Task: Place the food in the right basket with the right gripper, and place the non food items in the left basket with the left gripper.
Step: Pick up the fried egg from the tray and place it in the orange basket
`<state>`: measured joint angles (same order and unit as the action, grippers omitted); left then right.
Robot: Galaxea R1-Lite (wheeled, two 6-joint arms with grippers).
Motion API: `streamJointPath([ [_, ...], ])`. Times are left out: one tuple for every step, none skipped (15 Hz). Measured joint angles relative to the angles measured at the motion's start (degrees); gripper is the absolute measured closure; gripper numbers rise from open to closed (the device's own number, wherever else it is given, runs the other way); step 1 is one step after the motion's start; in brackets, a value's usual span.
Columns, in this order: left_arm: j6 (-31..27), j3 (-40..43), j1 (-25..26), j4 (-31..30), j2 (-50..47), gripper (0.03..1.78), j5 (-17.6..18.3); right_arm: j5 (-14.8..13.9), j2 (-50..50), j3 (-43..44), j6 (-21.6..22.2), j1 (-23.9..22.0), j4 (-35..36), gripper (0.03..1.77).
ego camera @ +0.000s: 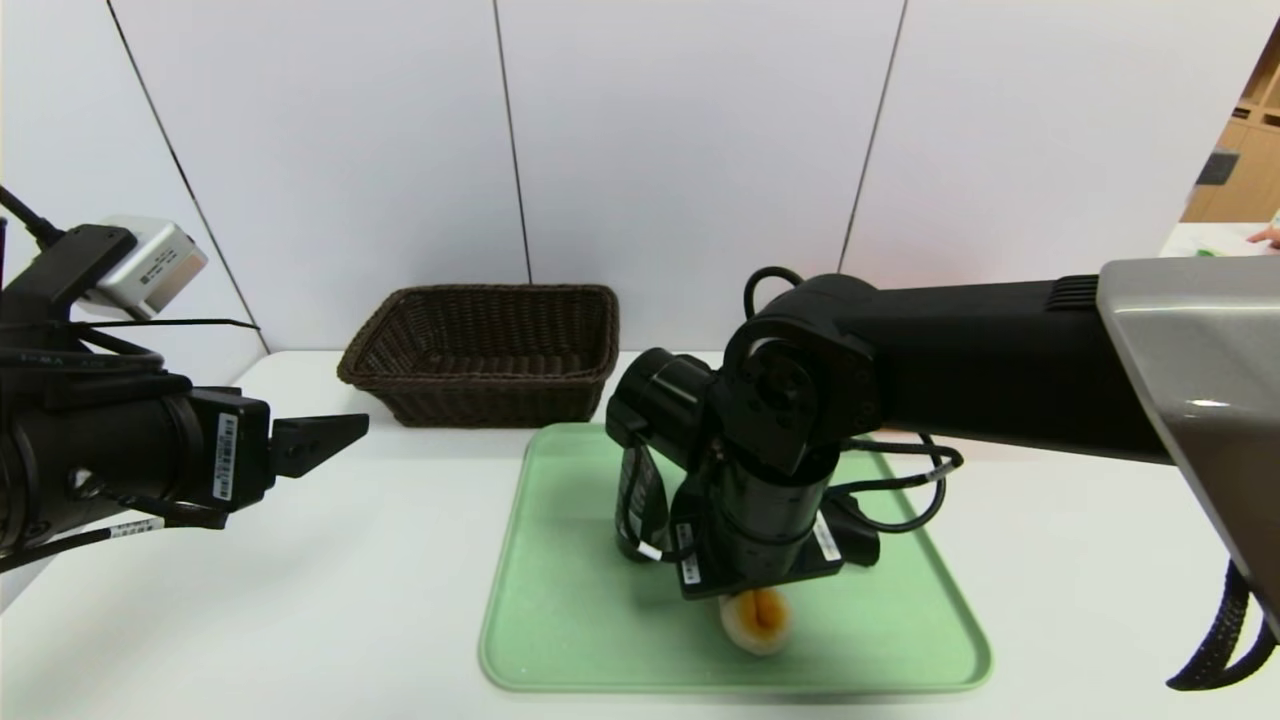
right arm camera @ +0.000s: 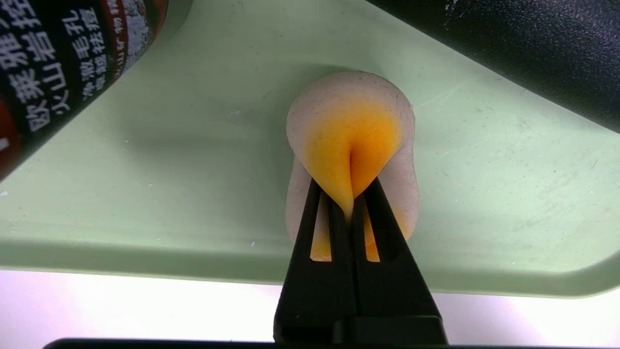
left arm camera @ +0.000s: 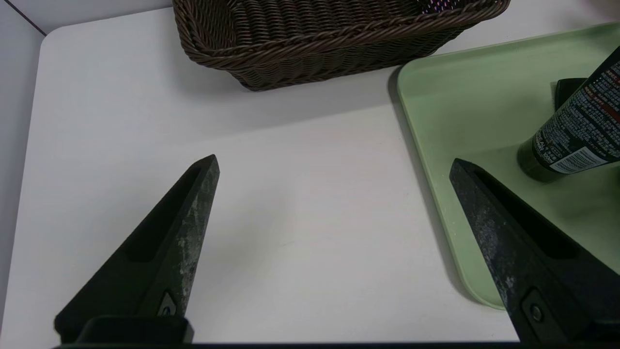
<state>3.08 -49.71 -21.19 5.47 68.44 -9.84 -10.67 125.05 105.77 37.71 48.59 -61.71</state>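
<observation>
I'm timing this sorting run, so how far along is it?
The dark basket already holds a small speckled item, its only visible content. In hand: the right gripper pinches the food over the tray. Left: basketing that food, plus the squeeze tube and the black item on the tray. The left gripper waits open beside it.

On the bench [ego camera: 330, 590], the tray [ego camera: 580, 640] is the landmark: the wicker basket [ego camera: 480, 400] stands behind it and to its left. Upright on the tray is the tube [ego camera: 640, 505], left of its middle. The bun [ego camera: 757, 622] lies near its front edge, right of the tube.
</observation>
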Motion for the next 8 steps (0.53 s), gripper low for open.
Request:
streamJointPath([
  [0.02,0.07,0.00,0.00,-0.05,0.12,0.00,-0.07,-0.09,0.40,0.05,0.16,-0.17,1.74],
  [0.02,0.10,0.00,0.01,-0.09,0.12,-0.02,-0.10,-0.24,0.93,0.27,0.30,-0.22,1.74],
  [0.05,0.13,0.00,0.01,-0.13,0.12,-0.05,-0.13,-0.49,1.62,0.46,0.46,-0.46,1.74],
  [0.05,0.13,0.00,0.04,-0.22,0.12,-0.07,-0.18,-0.99,2.32,0.72,0.63,-0.66,1.74],
  [0.00,0.11,0.00,0.06,-0.33,0.12,-0.09,-0.41,-1.73,2.94,0.88,0.85,-0.77,1.74],
  [0.05,0.13,0.00,0.11,-0.46,0.12,-0.07,-0.63,-2.78,3.58,0.96,1.22,-0.78,1.74],
  [0.05,0.18,0.00,0.15,-0.59,0.12,-0.09,-0.73,-3.99,4.27,0.99,1.62,-0.78,1.74],
  [0.00,0.21,0.00,0.22,-0.77,0.12,-0.11,-0.83,-5.35,4.88,1.01,1.85,-0.83,1.74],
])
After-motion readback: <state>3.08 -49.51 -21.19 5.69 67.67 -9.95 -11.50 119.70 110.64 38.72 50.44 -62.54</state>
